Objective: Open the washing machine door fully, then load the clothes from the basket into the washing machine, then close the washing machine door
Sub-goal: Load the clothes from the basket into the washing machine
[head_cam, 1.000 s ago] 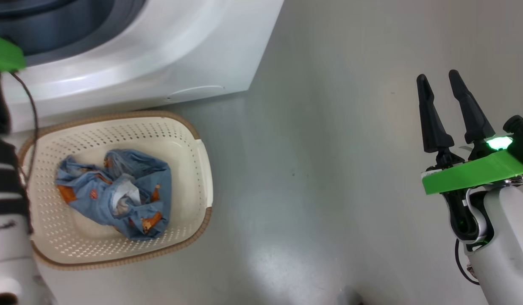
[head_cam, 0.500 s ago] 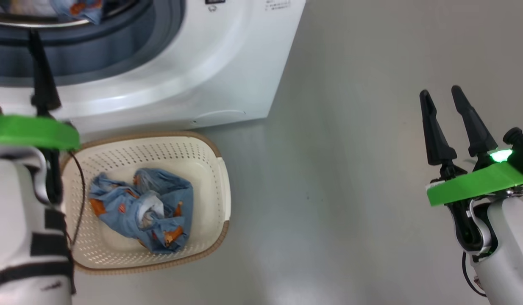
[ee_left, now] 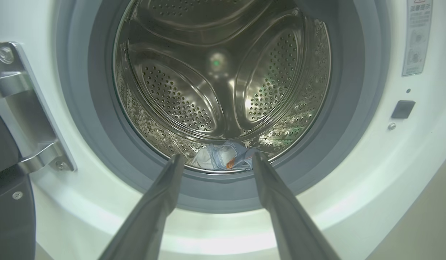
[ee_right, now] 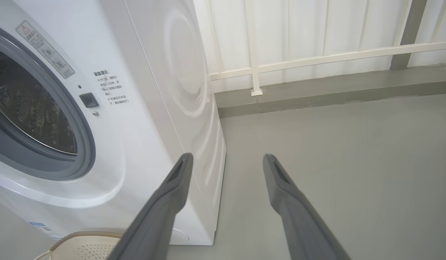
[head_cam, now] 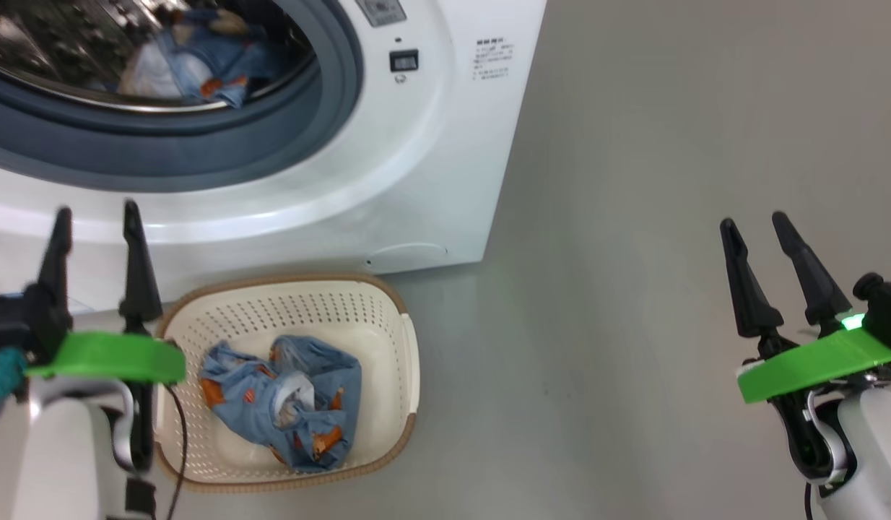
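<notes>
Left gripper (head_cam: 97, 217): pulled back from the washing machine's mouth since a second ago. It now stands at the lower left of the head view, just beside the basket's left side, fingers spread with nothing between them.
Head camera: tipped upward over that same second, so more of the machine's front shows.
Right gripper (head_cam: 753, 224): lower right of the head view, over bare floor (head_cam: 633, 217), well apart from the basket; fingers parted and empty.
Basket (head_cam: 294, 280): on the floor, lower centre-left, just in front of the machine's lower front.
Blue garment (head_cam: 287, 404): crumpled in the basket's bottom, orange prints showing, a pale patch at its middle.
Washing machine (head_cam: 431, 180): takes up the upper left of the head view, mouth uncovered, ringed by a grey gasket (head_cam: 200, 155).
Washing machine door (ee_left: 6, 209): swung aside. A dark part of it and its metal hinge (ee_left: 24, 108) show at the left edge of the left wrist view.
Drum (ee_left: 215, 72): steel and perforated. A second blue piece (ee_left: 223, 160) lies with a white cloth at its bottom front lip.
Wall (ee_right: 317, 36): white and panelled, top of the right wrist view, behind the machine.
</notes>
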